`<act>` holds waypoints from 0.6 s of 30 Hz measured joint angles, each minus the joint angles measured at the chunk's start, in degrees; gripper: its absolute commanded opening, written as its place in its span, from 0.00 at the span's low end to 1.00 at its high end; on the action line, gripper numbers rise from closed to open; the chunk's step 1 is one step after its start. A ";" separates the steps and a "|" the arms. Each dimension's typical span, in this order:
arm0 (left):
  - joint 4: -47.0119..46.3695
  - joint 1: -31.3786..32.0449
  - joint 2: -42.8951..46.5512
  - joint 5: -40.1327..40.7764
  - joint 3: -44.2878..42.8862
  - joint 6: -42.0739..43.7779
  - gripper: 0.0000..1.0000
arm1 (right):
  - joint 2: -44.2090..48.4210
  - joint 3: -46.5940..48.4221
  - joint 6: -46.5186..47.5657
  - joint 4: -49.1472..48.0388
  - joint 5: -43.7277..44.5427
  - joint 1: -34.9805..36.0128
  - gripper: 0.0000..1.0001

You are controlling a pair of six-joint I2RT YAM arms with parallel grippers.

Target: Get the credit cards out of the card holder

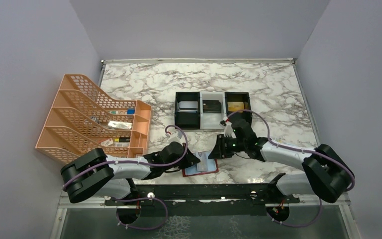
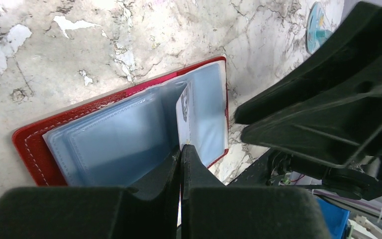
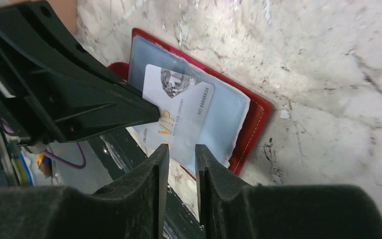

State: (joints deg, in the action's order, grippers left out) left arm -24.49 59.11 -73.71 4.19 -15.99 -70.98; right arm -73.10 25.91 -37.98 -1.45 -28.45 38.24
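Near the front edge of the surface, the holder is being pinched by the shut left end effector, its likely stiff, slick card being offered edge-first to the slightly open, empty right end effector.

The dark-red card holder lies open near the marble counter's front edge, pale blue sleeves upward. A silvery-white VIP card sticks partway out of one lifted sleeve.
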 measured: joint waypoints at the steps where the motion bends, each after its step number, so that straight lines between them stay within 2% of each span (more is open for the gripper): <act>1: 0.09 0.00 0.00 -0.02 -0.13 0.02 0.00 | -1.49 0.11 0.15 -0.44 -0.94 0.20 0.26; 6: 0.31 0.00 0.00 -0.02 -0.28 0.02 0.12 | -8.07 1.84 1.11 -1.57 -3.67 1.86 0.24; 12: 1.90 0.00 0.02 -0.04 -0.28 0.46 0.22 | -10.47 2.54 0.61 -2.01 -0.44 2.25 0.18; 18: 2.25 0.00 0.02 -1.33 -0.28 1.27 0.21 | -10.47 -0.79 -2.49 -7.96 0.24 2.25 0.16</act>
State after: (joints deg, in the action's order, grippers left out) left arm -22.24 59.11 -73.69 2.85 -16.27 -69.71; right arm -83.57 25.12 -40.47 -9.41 -28.21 40.49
